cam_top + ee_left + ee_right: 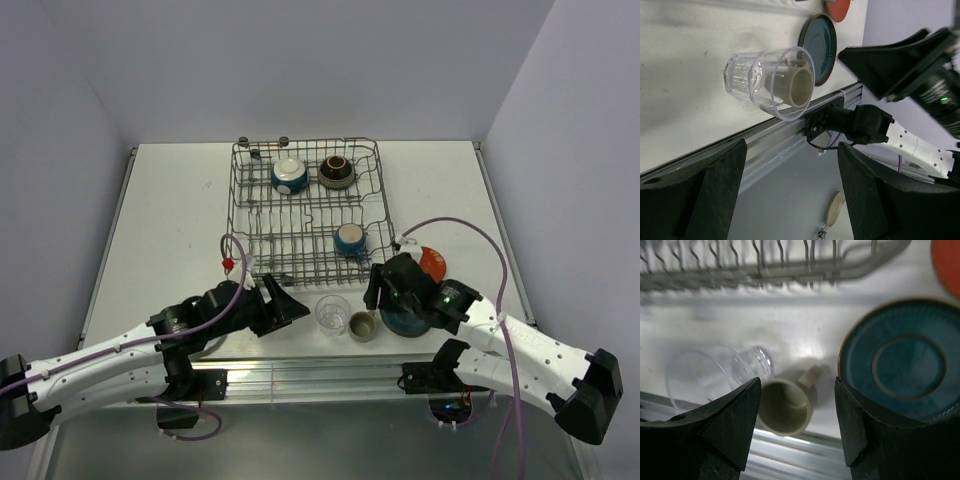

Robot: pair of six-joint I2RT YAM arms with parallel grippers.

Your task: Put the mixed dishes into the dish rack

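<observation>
Both arms reach low along the near edge of the table (170, 220). The left gripper (293, 303), spread and empty, faces the clear glass (333, 312). The right gripper (384, 291), also spread and empty, hangs above the beige cup (363, 326) and teal plate (405, 323), near the dish rack (305, 215).

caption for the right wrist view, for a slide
Open jaws frame the beige cup, flanked by clear glass and teal plate.

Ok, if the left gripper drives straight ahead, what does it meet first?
Probably the clear glass, straight ahead of the left gripper; the beige cup sits just behind it. Depth is unclear.
</observation>
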